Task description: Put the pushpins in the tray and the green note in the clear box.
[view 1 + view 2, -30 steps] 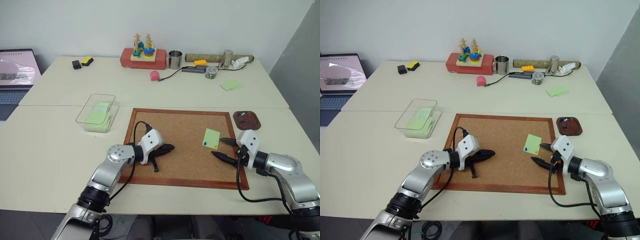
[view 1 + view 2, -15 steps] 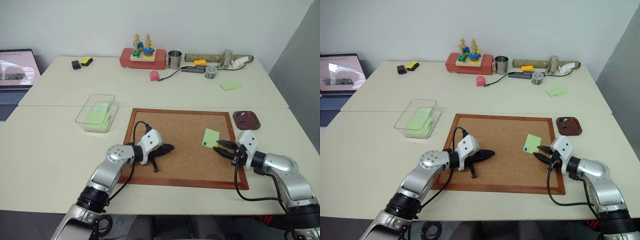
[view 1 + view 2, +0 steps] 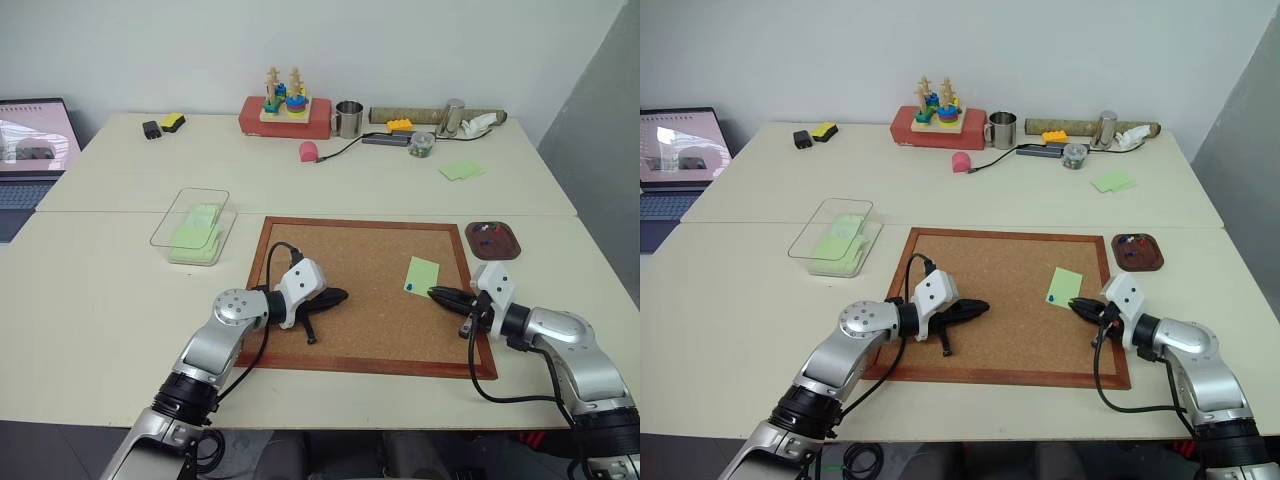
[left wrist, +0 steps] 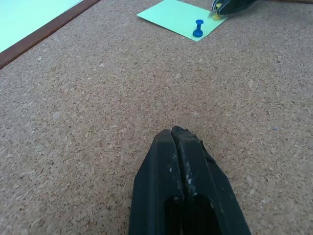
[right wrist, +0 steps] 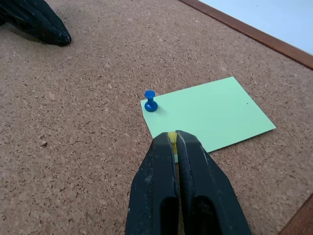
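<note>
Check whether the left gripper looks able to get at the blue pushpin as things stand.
Probably yes. From the left gripper, shut and holding nothing, bare cork board runs across to the blue pushpin on the green note. The right gripper, shut on the yellow pushpin beside it, crowds that corner.

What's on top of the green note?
On the green note: a blue pushpin at one corner, a yellow pushpin pinched in the right gripper jaws. Pin tips hidden.

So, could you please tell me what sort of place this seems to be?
Probably an office or lab test room: pale tables pushed together, an open laptop at the side, and a wood-framed cork board laid out as a work area.
</note>
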